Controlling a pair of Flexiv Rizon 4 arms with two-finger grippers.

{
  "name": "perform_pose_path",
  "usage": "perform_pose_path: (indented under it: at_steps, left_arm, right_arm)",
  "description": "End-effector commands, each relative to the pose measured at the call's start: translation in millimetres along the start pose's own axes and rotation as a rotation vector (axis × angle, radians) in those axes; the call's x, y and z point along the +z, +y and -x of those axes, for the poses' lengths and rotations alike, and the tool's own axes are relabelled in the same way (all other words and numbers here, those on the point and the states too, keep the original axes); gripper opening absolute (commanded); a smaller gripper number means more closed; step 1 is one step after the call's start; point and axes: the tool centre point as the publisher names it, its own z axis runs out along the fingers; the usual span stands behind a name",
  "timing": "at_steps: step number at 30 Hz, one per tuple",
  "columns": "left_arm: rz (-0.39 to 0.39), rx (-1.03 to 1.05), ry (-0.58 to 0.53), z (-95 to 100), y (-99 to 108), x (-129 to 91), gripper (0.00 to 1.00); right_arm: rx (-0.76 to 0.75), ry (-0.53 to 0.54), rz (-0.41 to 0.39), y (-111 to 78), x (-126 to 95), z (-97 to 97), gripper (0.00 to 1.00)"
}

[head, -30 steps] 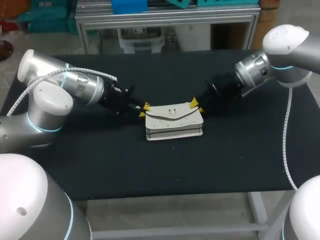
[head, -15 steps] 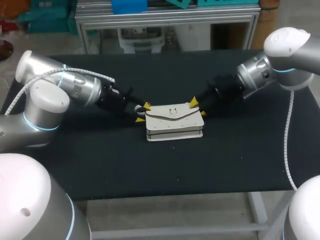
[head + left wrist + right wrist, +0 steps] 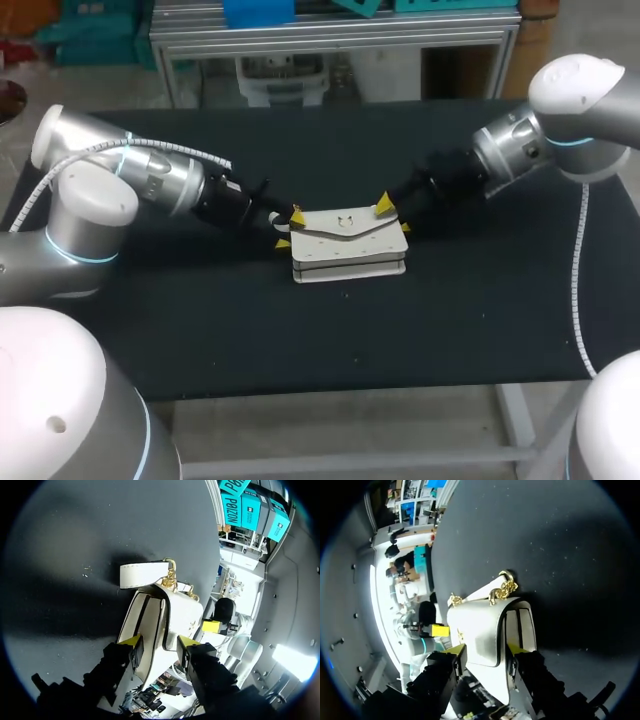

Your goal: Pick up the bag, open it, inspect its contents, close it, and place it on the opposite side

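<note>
A white flap bag with a gold clasp lies flat at the middle of the black table. My left gripper is at its left end, fingers open and straddling that end. My right gripper is open around the bag's right end. In the left wrist view the bag runs in between the yellow tips of the left gripper, and its white strap with gold chain lies ahead. In the right wrist view the bag sits between the right gripper's fingers, the chain beyond.
Bare black table surface lies all around the bag, with wide room to the left, right and front. An aluminium frame runs behind the table's far edge.
Both grippers have opened wider and slid in along the table, so their fingers now straddle the bag's two ends. The bag has stayed in place.
</note>
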Motion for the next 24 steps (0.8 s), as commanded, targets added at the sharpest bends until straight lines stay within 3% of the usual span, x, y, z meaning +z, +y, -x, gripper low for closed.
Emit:
perform_pose_path:
  at_steps: [1, 2, 3, 13, 15, 16, 18, 20, 22, 24]
  left_arm:
    - [0.032, -0.011, -0.004, 1.6, -11.2, 14.5, 0.17]
    - [0.032, -0.011, -0.006, 2.1, -11.5, 16.5, 0.0]
    - [0.032, -0.011, -0.008, 2.3, -11.5, 17.2, 0.0]
    - [0.016, 0.017, -0.007, 3.2, -7.0, 18.3, 0.0]
    - [0.011, 0.018, -0.008, 3.2, -6.7, 17.1, 0.0]
    - [0.007, 0.019, -0.006, 3.2, -6.7, 15.8, 0.23]
    - [0.0, 0.02, -0.002, 2.7, -6.7, 12.7, 0.35]
    - [-0.005, 0.021, 0.0, 1.8, -6.9, 10.2, 0.4]
    - [-0.01, 0.023, 0.003, 0.2, -7.4, 8.2, 0.35]
    - [-0.013, 0.025, 0.005, -1.7, -8.8, 7.2, 0.22]
  right_arm:
    - [0.002, -0.001, -0.017, 3.2, 7.7, 1.3, 0.43]
    - [0.001, -0.006, -0.02, 3.1, 8.6, 1.4, 0.29]
    - [0.0, -0.017, -0.021, 3.0, 8.5, 1.5, 0.0]
    - [-0.06, -0.061, -0.003, 0.7, 7.8, 5.4, 0.0]
    - [-0.058, -0.061, -0.001, 0.5, 7.7, 7.8, 0.36]
    - [-0.057, -0.061, 0.0, 0.0, 7.4, 9.0, 0.46]
    - [-0.048, -0.056, 0.009, -1.1, 6.3, 11.3, 0.53]
    - [-0.043, -0.044, 0.025, -2.2, 3.9, 12.7, 0.57]
    - [-0.036, -0.034, 0.042, -2.6, 1.1, 12.5, 0.55]
    - [-0.027, -0.021, 0.049, -1.8, -1.1, 12.2, 0.49]
